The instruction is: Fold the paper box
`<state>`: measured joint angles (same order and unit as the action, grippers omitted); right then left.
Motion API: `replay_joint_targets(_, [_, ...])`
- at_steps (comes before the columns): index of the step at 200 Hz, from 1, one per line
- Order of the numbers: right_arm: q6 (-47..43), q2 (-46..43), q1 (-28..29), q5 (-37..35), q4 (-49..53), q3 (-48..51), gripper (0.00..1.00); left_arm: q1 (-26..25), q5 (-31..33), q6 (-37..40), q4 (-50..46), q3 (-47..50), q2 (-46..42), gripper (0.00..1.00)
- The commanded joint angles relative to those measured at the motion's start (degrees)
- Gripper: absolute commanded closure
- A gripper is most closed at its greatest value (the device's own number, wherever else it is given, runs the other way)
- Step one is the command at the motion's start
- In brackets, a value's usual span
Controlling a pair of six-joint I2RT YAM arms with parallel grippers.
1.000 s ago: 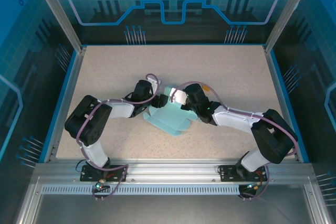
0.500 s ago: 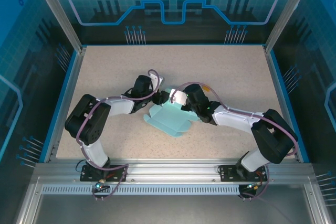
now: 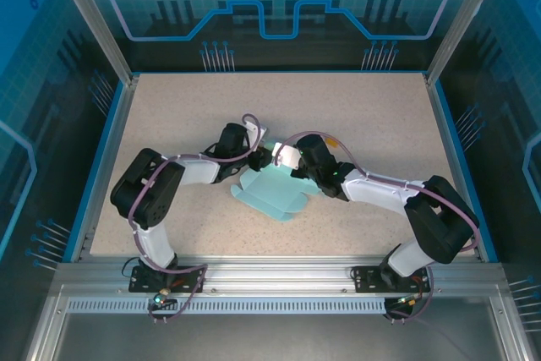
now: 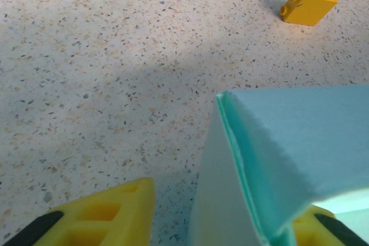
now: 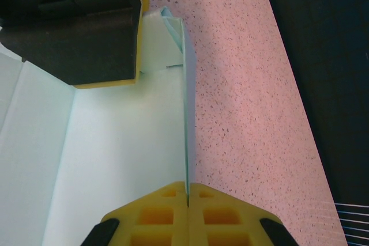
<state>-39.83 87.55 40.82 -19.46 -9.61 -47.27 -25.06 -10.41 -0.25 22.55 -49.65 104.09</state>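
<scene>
Since a second before, the left pincer [image 4: 222,223] had narrowed — its jaws apart, astride one raised wall of the box [image 3: 272,194] at the middle of the surface [image 3: 372,116] — while the right pincer [image 5: 187,188] clamped another wall's edge.

Speckled beige tabletop [image 3: 355,116], blue-lit panel walls [image 3: 279,6] behind, aluminium frame rails [image 3: 279,281] around.

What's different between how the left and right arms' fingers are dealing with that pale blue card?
The right gripper has its fingers pinched shut on a thin upright wall of the paper box; the left gripper has its fingers apart, straddling a folded corner. Both have yellow fingers at the box's far edge.
</scene>
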Motion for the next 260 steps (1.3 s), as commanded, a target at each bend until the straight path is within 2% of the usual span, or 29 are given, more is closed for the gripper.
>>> replay_joint_targets(1, [1.04, 0.17, -0.09, 1.01, 0.29, -1.34, 1.00, 0.19, 0.62, -1.41, 3.29, 1.28, 0.44, 0.68])
replay_joint_targets(36, [1.37, -0.16, -0.01, 0.40, -0.10, -0.99, 1.00, -0.18, 1.44, -1.16, 5.38, 2.51, -0.50, 0.76])
replay_joint_targets(64, [1.51, -0.33, 0.00, -0.22, -0.40, -0.79, 1.00, -0.52, 1.98, -0.87, 8.03, 4.14, -1.27, 0.78])
replay_joint_targets(116, [2.04, -1.67, -0.63, -1.06, -1.11, -0.17, 1.00, -0.53, 1.03, -1.15, 9.11, 5.82, -1.60, 0.58])
replay_joint_targets(143, [2.35, -2.29, -0.88, -0.84, -1.25, 0.21, 1.00, -0.59, 0.49, -1.68, 9.83, 6.36, -1.24, 0.55])
replay_joint_targets(211, [2.65, -2.44, -0.93, -1.05, -1.16, 0.32, 1.00, -0.59, 0.40, -2.11, 10.80, 6.15, -0.74, 0.74])
replay_joint_targets(240, [3.24, -2.54, -0.87, -1.01, -1.03, 0.40, 1.00, -0.56, 0.48, -2.19, 10.88, 5.62, -0.87, 0.79])
replay_joint_targets(260, [3.61, -2.71, -0.83, -1.01, -0.97, 0.51, 0.96, -0.86, 0.65, -1.96, 10.90, 5.23, -0.90, 0.82])
